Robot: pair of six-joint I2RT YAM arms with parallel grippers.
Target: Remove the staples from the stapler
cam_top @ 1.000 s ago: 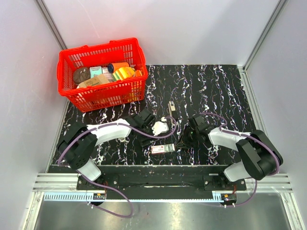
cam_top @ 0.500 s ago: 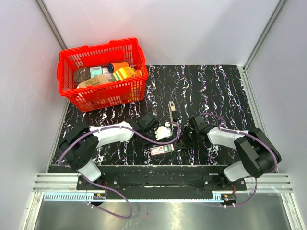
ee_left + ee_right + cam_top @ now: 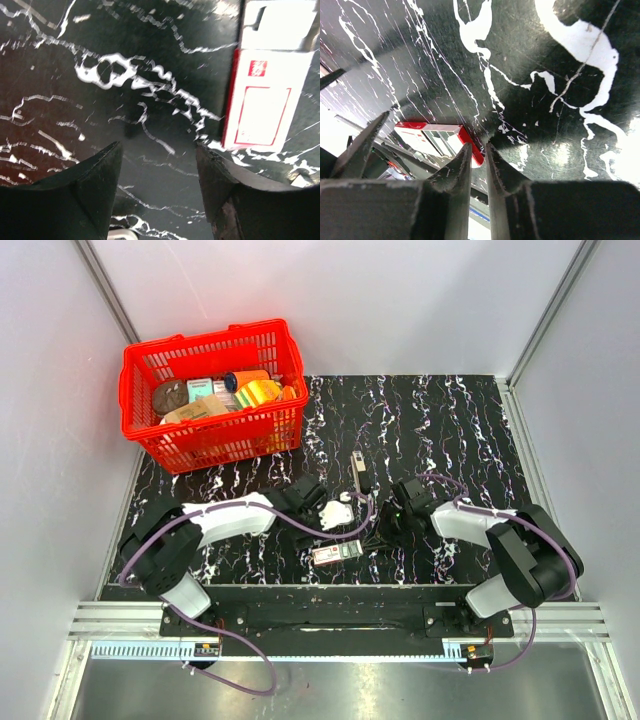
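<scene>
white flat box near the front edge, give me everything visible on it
The box is small, flat, rectangular, seemingly cardboard: white face, red edges, a red-outlined panel and small red mark. It lies flat on the black marbled table between the left gripper and right gripper; neither holds it.

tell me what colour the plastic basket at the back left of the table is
The basket is bright red, with mesh walls. It shows best in the top external view.
</scene>
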